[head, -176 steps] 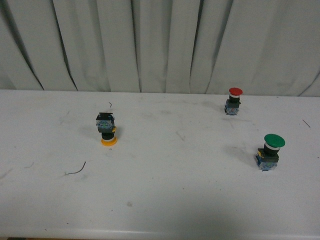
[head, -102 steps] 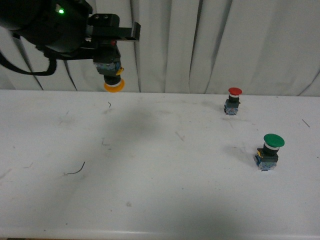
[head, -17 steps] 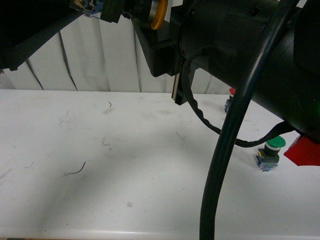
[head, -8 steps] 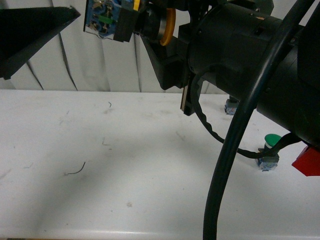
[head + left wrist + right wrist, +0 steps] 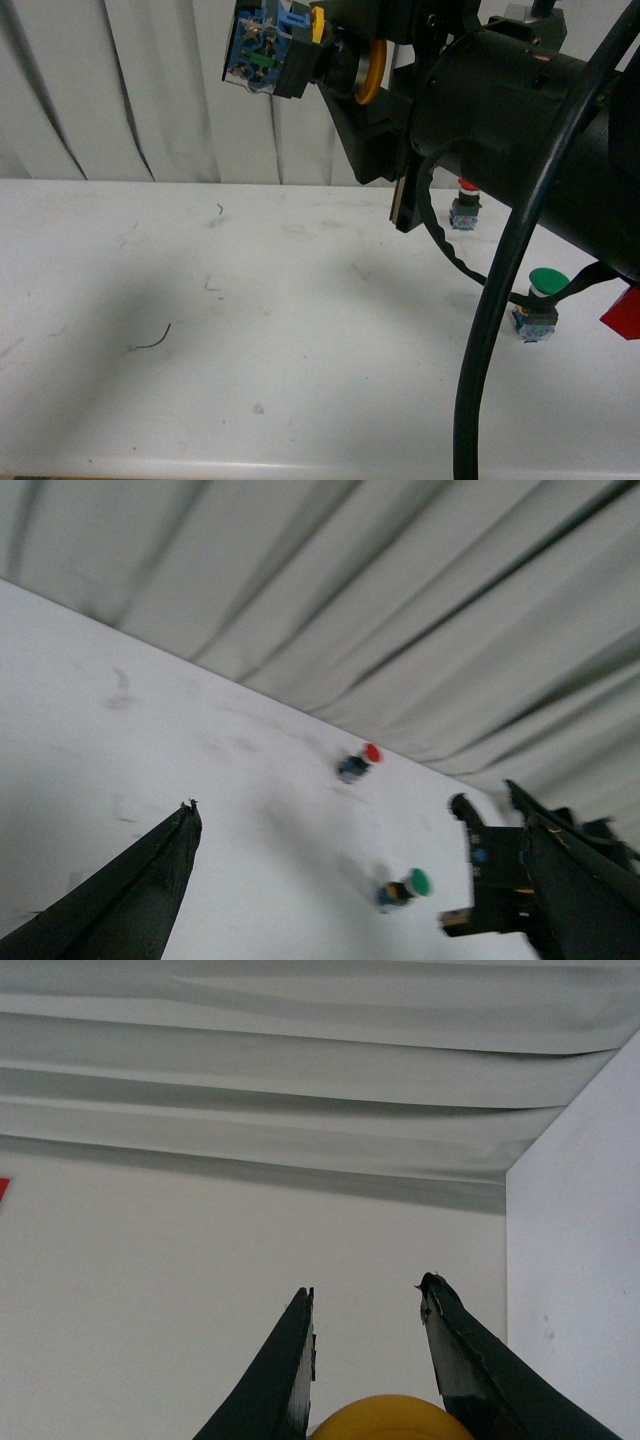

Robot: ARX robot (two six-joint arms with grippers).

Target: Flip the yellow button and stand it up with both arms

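Note:
The yellow button (image 5: 300,55) hangs high above the table in my right gripper (image 5: 340,62). It lies sideways: the blue-black contact block points left and the yellow cap's edge (image 5: 371,70) faces the arm. In the right wrist view the yellow cap (image 5: 385,1422) sits between the two black fingers, and the right gripper (image 5: 368,1288) is shut on it. My left gripper (image 5: 350,795) is open and empty, jaws far apart. A blurred dark block with blue and yellow spots (image 5: 490,875) lies close to one left finger. The left gripper is out of the front view.
The red-capped button (image 5: 468,192) stands at the back right of the white table (image 5: 300,350), and the green-capped button (image 5: 545,295) stands nearer, partly behind a cable. Both show in the left wrist view: red (image 5: 368,753), green (image 5: 412,884). A thin wire scrap (image 5: 150,340) lies left. Grey curtain behind.
My right arm has carried the yellow button rightward and up from the table. The left gripper's dark finger has left the front view's upper left corner.

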